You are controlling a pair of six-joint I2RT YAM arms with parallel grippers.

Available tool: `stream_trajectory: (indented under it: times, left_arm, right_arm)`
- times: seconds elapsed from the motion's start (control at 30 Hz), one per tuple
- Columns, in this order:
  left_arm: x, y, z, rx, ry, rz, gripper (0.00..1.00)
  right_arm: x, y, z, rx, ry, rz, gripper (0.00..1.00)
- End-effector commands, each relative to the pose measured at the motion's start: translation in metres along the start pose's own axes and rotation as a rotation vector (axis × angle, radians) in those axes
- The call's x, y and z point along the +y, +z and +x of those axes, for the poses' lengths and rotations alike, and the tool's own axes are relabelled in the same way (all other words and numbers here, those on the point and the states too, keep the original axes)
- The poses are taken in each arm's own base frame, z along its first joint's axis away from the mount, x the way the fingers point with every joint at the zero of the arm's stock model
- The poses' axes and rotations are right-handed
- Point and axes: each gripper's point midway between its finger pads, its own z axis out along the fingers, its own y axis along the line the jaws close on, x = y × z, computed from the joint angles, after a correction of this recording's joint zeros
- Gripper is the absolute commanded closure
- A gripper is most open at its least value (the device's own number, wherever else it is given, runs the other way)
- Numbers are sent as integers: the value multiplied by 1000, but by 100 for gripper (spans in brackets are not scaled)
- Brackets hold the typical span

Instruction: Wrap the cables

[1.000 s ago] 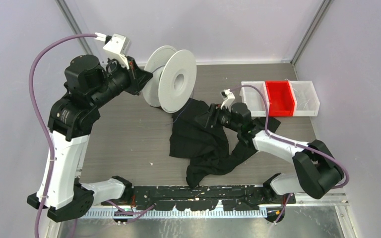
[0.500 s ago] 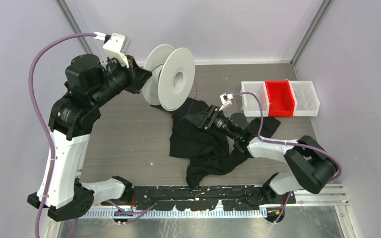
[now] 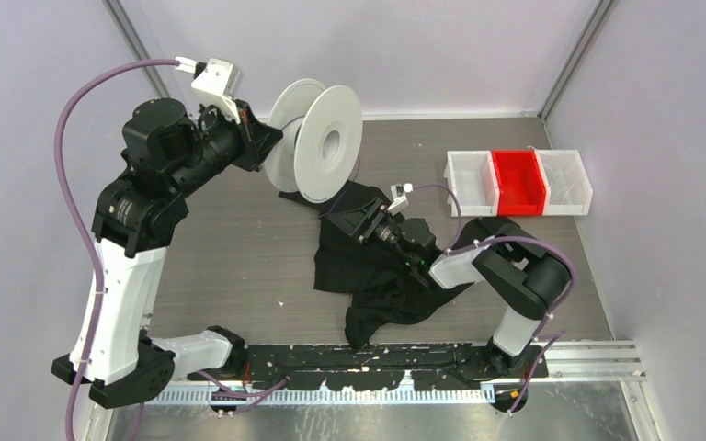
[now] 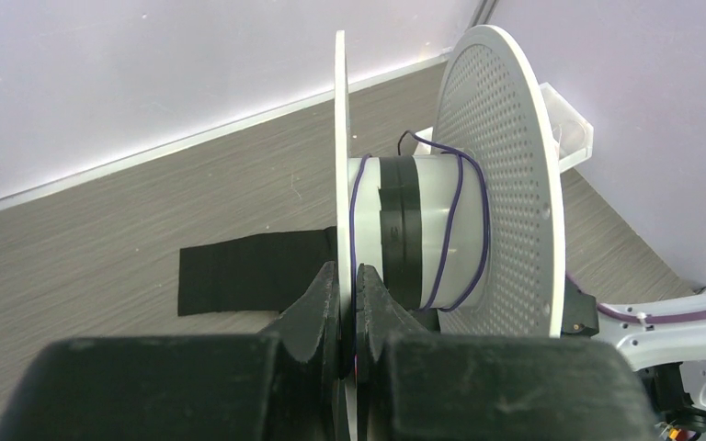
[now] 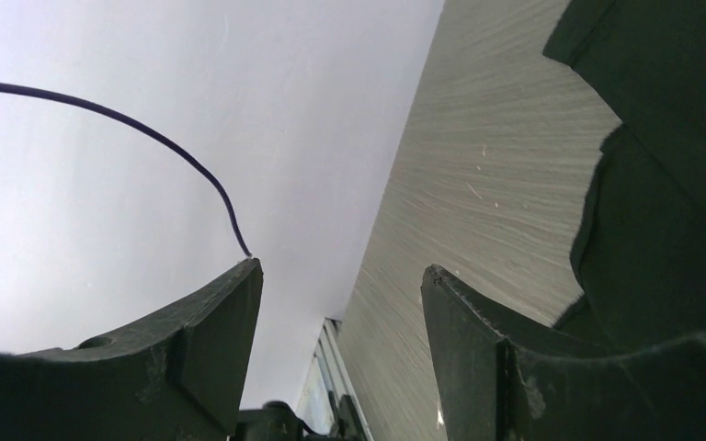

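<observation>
Wrist views: left gripper's (image 4: pixel 347 308) jaws clamp the white spool's (image 4: pixel 506 175) flange, thin purple cable (image 4: pixel 487 230) looped round its hub; right gripper's (image 5: pixel 340 303) jaws stand apart, the cable's end at one fingertip.

Overhead and close left-wrist views share the spool (image 4: pixel 501 184)

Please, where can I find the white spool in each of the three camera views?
Top external: the white spool stands upper centre, at the left gripper.
Left wrist: it fills the centre, its near flange clamped in that gripper.
Right wrist: not in it.
Shared landmark: the black cloth, centre in top external, lower left in left wrist, right side in right wrist.
</observation>
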Motion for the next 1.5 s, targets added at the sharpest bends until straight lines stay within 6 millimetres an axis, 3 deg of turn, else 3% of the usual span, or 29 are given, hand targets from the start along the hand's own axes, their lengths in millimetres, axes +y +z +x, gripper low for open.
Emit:
stream_trajectory:
  times: [0.0, 0.47, 0.77, 0.87, 0.97, 1.03, 1.23, 1.37, 1.47]
  left_arm:
    - [-10, -13, -47, -177, 6, 32, 100]
    - [-8, -8, -43, -168, 6, 25, 100]
    - [-9, -7, -43, -168, 5, 32, 100]
    - [-8, -6, -42, -166, 4, 29, 100]
    - [-5, -3, -39, -160, 1, 15, 100]
    - [1, 2, -36, -156, -10, -14, 100]
    - [36, 24, -20, -155, -64, -191, 100]
    - [60, 43, 10, -103, -70, -322, 100]
    - [59, 55, 32, -34, 29, -397, 100]
  right_arm:
    - [41, 16, -25, -110, 68, -167, 31]
    - [38, 17, -23, -116, 87, -185, 33]
    - [52, 31, -16, -72, 41, -201, 37]
    - [48, 32, -13, -60, 45, -185, 51]
    - [39, 32, -6, -24, 40, -138, 85]
    - [34, 28, 0, 7, 25, -110, 99]
    - [27, 12, 28, 186, -120, 24, 99]
    - [42, -5, 40, 292, -295, 94, 99]
    - [62, -16, 47, 409, -484, 114, 99]
